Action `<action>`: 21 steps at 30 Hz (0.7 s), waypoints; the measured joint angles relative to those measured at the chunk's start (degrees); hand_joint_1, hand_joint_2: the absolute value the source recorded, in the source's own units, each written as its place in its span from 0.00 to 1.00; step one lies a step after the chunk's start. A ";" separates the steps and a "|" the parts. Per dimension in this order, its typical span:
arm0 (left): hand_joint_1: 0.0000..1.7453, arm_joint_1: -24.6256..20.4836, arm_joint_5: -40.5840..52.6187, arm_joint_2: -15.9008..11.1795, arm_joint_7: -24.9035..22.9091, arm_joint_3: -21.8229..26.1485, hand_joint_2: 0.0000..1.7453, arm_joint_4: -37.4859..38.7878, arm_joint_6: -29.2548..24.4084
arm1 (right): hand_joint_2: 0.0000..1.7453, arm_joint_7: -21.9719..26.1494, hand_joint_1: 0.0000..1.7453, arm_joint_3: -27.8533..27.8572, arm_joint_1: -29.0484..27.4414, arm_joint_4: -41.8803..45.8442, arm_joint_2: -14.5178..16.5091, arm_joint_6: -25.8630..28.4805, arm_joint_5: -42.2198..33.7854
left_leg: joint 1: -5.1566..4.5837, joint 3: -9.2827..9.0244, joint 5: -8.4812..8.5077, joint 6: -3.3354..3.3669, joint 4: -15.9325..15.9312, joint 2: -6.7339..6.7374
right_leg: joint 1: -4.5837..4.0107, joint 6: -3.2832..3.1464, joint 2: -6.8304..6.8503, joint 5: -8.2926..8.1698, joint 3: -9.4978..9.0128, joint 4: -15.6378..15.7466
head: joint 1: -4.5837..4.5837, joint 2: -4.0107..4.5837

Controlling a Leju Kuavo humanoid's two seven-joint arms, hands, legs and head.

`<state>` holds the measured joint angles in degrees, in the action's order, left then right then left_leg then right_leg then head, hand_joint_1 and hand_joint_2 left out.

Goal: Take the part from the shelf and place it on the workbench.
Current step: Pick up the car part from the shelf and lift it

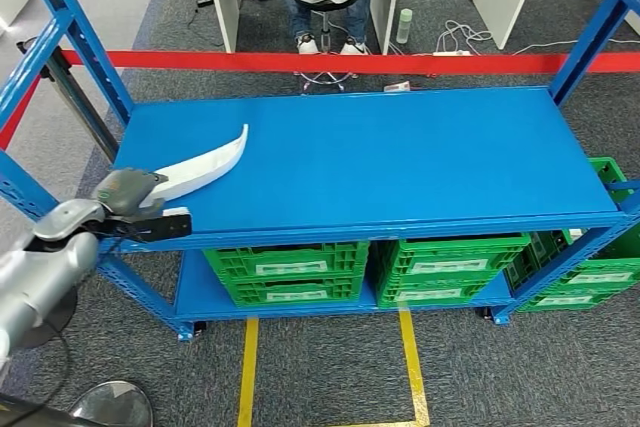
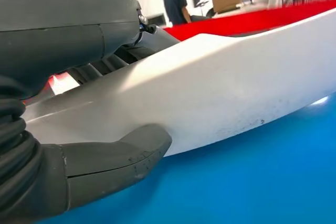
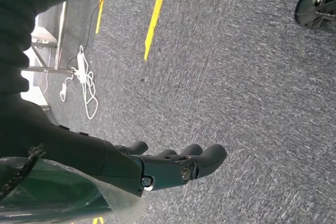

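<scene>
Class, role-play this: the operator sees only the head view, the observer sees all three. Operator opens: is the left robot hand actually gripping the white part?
Observer: Yes. The left wrist view shows the left robot hand clasping the white part, thumb on one side and fingers on the other.
Operator: Is the part off the shelf?
Observer: I cannot tell; close up, its edge sits right at the blue shelf top.
Operator: Where is the right robot hand?
Observer: The right robot hand hangs over grey carpet, fingers extended, holding nothing.
</scene>
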<state>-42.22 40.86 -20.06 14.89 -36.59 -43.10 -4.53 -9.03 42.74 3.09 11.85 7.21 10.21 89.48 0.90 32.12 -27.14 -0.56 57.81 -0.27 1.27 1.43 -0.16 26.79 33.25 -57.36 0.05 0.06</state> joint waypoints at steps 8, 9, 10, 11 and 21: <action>1.00 9.44 -11.52 7.93 1.26 13.58 1.00 -9.39 0.15 | 1.00 -0.25 0.00 0.35 -0.09 0.00 0.00 0.72 -0.13 | -0.05 0.03 -0.04 0.03 0.02 0.11 | 0.04 0.01 -0.11 0.00 0.05 0.02 | -0.01 0.00; 1.00 10.37 -13.51 8.92 1.39 15.31 1.00 -10.64 0.62 | 1.00 -0.30 0.00 0.36 -0.10 0.00 0.00 0.75 -0.12 | -0.05 0.03 -0.04 0.03 0.02 0.10 | 0.04 0.01 -0.08 0.00 0.05 0.02 | -0.01 0.00; 1.00 11.19 -15.28 9.86 1.44 16.93 1.00 -11.83 1.10 | 1.00 -0.37 0.00 0.36 -0.08 0.00 0.00 0.76 -0.10 | -0.05 0.03 -0.04 0.03 0.02 0.10 | 0.04 0.01 -0.08 0.00 0.05 0.02 | -0.01 0.00; 1.00 11.88 -16.76 10.73 1.44 18.35 1.00 -12.90 1.51 | 1.00 -0.44 0.00 0.36 -0.07 0.00 0.01 0.77 -0.07 | -0.05 0.03 -0.04 0.03 0.02 0.10 | 0.04 0.01 -0.09 0.00 0.05 0.01 | -0.01 0.01; 1.00 15.45 -25.07 16.70 1.18 25.51 1.00 -20.26 -0.56 | 1.00 -1.06 0.00 1.22 -0.12 0.00 0.03 1.51 -0.47 | -0.04 0.04 -0.03 0.03 0.02 0.10 | 0.03 0.01 -0.08 0.00 0.05 0.01 | -0.01 0.01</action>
<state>-26.77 15.79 -3.36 16.07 -11.08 -63.36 -5.09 -10.09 43.96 2.97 11.85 7.24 11.72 89.01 0.87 32.16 -27.18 -0.53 57.83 -0.17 1.31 1.43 -0.23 26.79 33.30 -57.35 0.04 0.07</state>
